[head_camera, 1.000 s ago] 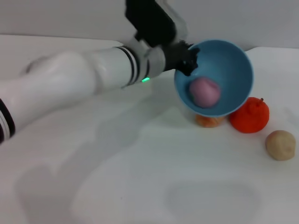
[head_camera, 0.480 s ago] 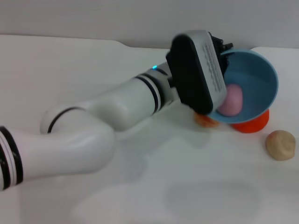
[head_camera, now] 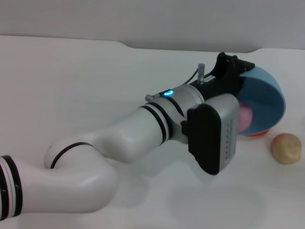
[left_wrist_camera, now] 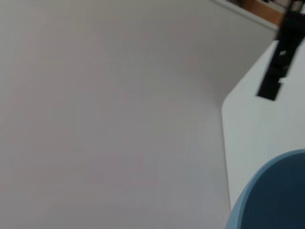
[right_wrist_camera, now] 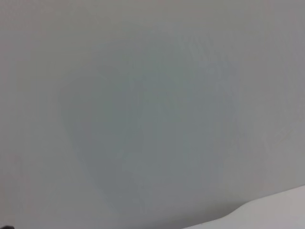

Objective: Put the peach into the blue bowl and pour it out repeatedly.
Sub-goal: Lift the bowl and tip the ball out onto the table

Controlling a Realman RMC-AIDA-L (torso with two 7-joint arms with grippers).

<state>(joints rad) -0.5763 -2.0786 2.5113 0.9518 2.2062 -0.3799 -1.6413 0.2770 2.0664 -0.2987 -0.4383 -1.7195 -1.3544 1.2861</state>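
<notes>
Since before, my left gripper [head_camera: 238, 76] rolls the one blue bowl [head_camera: 267, 102] further, clenched on its rim; one peach [head_camera: 245, 119] inside, one tan lump [head_camera: 286, 148] near right counter edge.

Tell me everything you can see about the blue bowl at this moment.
The blue bowl is round, deep, light blue and looks like smooth plastic. It is tipped on its side, opening toward the left arm, whose left pincer is at its rim. The peach lies inside. The arm hides much of it.
</notes>
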